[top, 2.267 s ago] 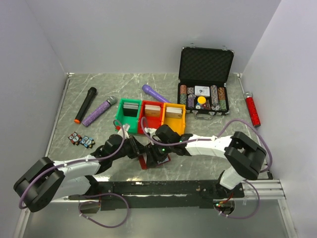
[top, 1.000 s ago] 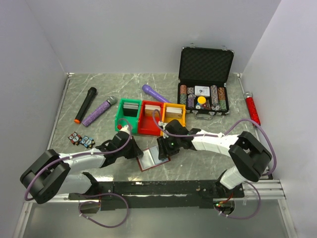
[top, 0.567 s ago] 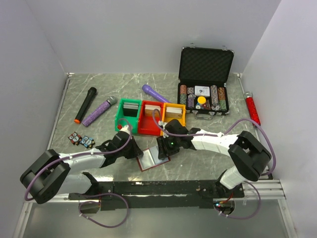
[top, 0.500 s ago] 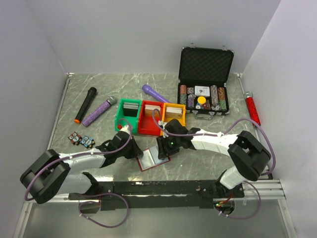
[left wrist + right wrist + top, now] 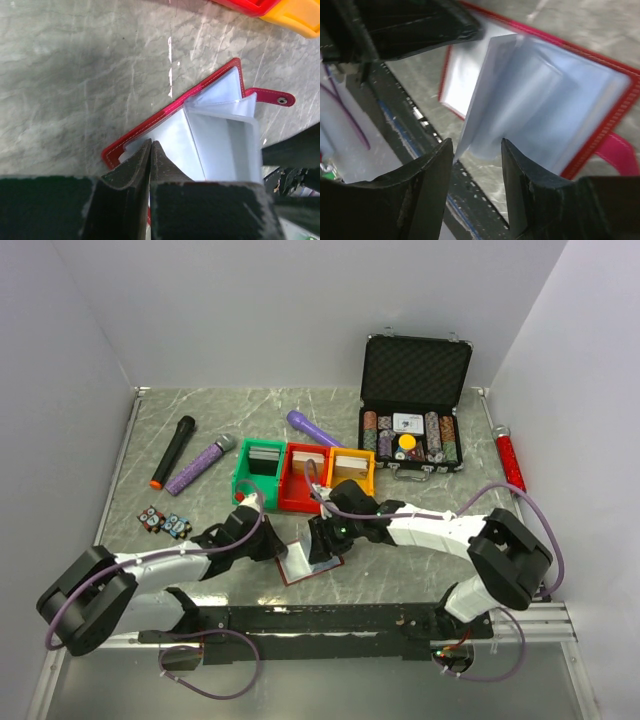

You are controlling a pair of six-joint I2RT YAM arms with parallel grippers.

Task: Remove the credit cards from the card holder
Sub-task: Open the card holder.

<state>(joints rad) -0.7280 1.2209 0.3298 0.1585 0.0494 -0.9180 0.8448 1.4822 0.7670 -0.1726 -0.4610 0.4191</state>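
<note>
The dark-red card holder [image 5: 322, 565] lies open on the table near the front edge. In the left wrist view its red rim [image 5: 165, 112], snap tab [image 5: 272, 97] and pale sleeves [image 5: 220, 130] show, with some sleeves fanned upright. My left gripper [image 5: 283, 550] is shut, its tips [image 5: 151, 142] resting on the left inner sleeve. My right gripper [image 5: 318, 543] is open, and the free edge of the raised sleeves [image 5: 520, 105] hangs just above the gap between its jaws [image 5: 477, 150]. No loose card shows.
Green [image 5: 258, 472], red [image 5: 303, 480] and yellow [image 5: 350, 472] bins stand just behind the card holder. An open black case of poker chips [image 5: 412, 430] is at the back right. Black [image 5: 172, 451] and purple [image 5: 200, 464] microphones lie at the left. A red tube [image 5: 510, 462] lies far right.
The right gripper has shifted slightly over the card holder. Some pale sleeves that lay flat now stand up. The left arm has moved down a little.
</note>
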